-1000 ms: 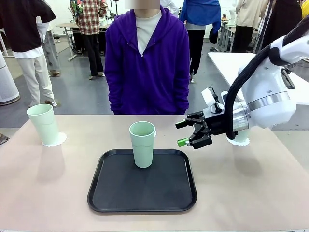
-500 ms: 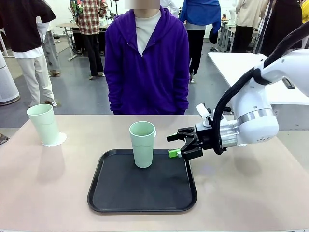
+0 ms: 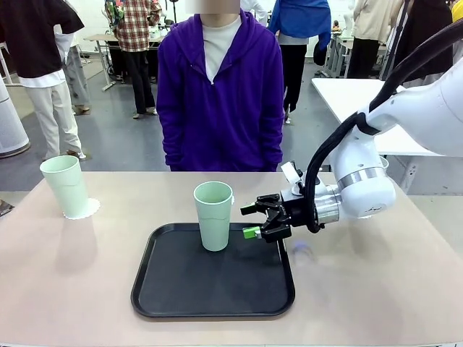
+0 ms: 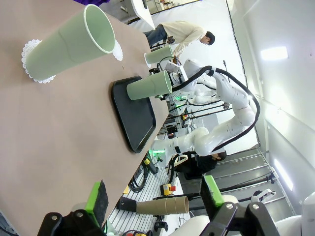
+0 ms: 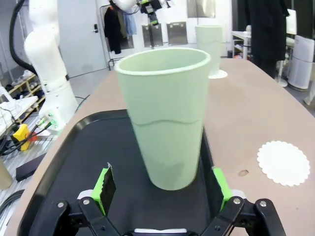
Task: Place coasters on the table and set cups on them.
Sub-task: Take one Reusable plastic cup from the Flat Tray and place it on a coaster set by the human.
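The right gripper point(image 3: 252, 221) is standing wide open, holding nothing. In the front view it is hanging low over the right edge of the tray point(image 3: 166, 300), fingers pointing sideways at the middle cup point(image 3: 213, 215), which is standing upright on the tray just ahead of the fingertips and apart from them. In the right wrist view this cup point(image 5: 166, 115) is sitting directly ahead of the gripper point(image 5: 161, 186), its base between the lines of the two green pads point(image 5: 105, 186), with neither pad touching it. Off to one side of this gripper, a bare coaster point(image 5: 285, 162) is lying flat on the table point(image 5: 246, 113). Far ahead, another cup point(image 5: 210, 43) is standing on its own coaster.

The left gripper point(image 4: 153, 199) is also spread open and holding nothing. Ahead of it, in the left wrist view, a cup point(image 4: 69, 43) is standing on a coaster point(image 4: 32, 63); the tray point(image 4: 136, 115) with the middle cup point(image 4: 149, 86) lies beyond, and a third cup point(image 4: 159, 53) is standing farther off, its base too small to resolve. In the front view, the left cup point(image 3: 64, 185) is resting on its coaster point(image 3: 85, 210) well away from the right gripper.
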Controlling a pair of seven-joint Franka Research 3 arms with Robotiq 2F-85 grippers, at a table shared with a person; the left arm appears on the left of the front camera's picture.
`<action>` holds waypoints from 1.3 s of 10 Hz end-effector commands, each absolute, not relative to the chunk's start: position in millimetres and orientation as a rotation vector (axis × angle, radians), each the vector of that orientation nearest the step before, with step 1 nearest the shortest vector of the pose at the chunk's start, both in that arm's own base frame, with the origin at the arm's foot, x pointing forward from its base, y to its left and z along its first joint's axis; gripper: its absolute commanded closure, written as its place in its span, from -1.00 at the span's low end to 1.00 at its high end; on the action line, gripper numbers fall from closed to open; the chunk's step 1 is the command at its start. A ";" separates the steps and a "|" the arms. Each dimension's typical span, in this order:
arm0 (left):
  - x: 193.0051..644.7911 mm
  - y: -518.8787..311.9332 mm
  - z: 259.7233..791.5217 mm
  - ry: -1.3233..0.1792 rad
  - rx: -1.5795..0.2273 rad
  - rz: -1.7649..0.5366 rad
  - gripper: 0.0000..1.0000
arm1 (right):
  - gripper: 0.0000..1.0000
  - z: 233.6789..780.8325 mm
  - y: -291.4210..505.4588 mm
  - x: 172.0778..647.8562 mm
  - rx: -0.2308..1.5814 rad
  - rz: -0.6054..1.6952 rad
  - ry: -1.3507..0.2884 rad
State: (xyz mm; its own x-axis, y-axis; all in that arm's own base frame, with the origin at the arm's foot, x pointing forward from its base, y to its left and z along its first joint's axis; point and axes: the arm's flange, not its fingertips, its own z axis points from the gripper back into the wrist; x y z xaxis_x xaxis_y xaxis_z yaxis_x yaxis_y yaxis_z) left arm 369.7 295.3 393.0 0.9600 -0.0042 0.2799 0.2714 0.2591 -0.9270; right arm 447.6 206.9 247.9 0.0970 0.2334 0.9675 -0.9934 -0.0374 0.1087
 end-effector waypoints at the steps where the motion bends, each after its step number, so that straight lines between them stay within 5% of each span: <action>1: 368.9 295.5 395.2 -0.237 -1.288 -0.184 -1.00 | -1.00 250.5 206.4 441.0 1.138 1.289 -0.929; 13: 368.9 295.5 395.2 -0.237 -1.288 -0.184 -1.00 | -1.00 243.9 227.5 454.0 1.127 1.314 -0.956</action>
